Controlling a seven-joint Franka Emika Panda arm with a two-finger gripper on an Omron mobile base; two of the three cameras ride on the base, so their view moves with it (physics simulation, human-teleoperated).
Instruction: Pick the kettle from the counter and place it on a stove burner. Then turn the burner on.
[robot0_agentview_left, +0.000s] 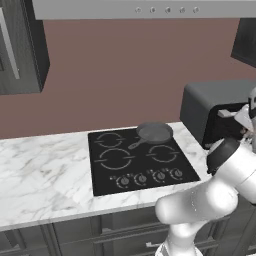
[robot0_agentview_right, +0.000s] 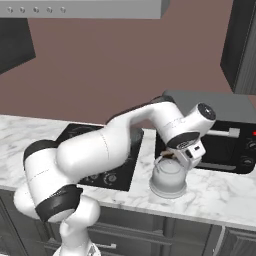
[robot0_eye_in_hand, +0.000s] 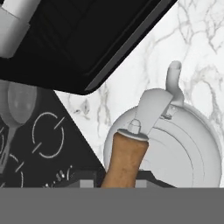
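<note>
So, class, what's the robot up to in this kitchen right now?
The arm has reached to the right of the cooktop and its gripper is shut on the tan handle of the kettle. The kettle sits on the counter in front of the microwave, not yet moved. A frying pan occupies the back right burner.

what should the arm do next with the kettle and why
Probably lift straight up. The end effector appears shut on the tan handle of the kettle, which sits on the counter right of the cooktop, in front of the microwave. Raising it first should clear the counter before swinging left toward the large burner; the pan occupies a back ring.
</note>
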